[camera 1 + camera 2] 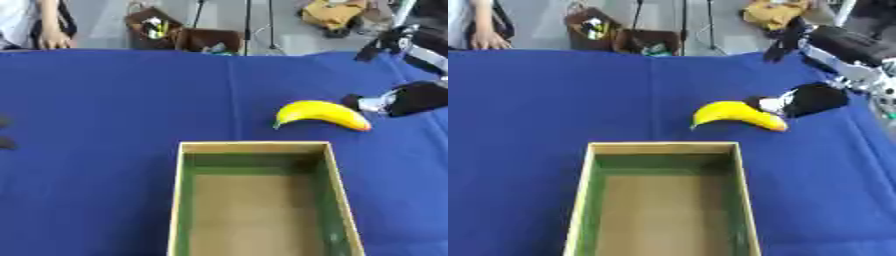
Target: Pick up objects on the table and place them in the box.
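One banana [322,114] is lying on the blue desk [114,115], right of centre, just above the box's [185,200] far rim; the box is sitting open and empty at bottom centre. Right hand [811,101] is reaching in from the upper right, appearing to touch the banana's right end; whether its fingers are wide or closing cannot be told. Judged step: approaching to grasp. Next move is calling for closing round the fruit, lifting clear of the near rim, then lowering inside. Open cloth is lying all round. Left hand is showing only as dark fingers [5,142] at the left edge.
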Robot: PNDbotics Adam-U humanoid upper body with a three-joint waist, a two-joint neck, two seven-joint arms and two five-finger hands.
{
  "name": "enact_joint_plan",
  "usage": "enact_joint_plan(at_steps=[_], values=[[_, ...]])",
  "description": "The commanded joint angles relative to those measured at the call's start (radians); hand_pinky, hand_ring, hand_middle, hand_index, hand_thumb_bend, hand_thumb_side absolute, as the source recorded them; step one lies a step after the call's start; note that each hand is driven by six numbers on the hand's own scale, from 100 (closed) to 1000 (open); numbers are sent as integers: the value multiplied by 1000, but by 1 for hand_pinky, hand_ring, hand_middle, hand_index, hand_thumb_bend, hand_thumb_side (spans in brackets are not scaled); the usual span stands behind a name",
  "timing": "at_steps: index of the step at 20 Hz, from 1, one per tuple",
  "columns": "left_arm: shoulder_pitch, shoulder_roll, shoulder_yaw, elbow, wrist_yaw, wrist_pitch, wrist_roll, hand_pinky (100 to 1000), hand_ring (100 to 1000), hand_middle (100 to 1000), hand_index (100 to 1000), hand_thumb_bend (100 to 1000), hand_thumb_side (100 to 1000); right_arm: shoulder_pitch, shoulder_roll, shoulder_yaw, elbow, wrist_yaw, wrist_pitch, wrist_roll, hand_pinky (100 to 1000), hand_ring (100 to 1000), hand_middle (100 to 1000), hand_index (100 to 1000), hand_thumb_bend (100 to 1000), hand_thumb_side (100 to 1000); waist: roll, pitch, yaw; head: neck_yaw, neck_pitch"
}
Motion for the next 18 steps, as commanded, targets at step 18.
enact_joint_plan(at_steps=[18], values=[[-27,10,-6,-17,-9,-4,-11,443,617,692,786,100,1000,-4,-76,-26,143,-127,-129,1,792,830,712,830,560,403,-8,13,27,-63,-30]])
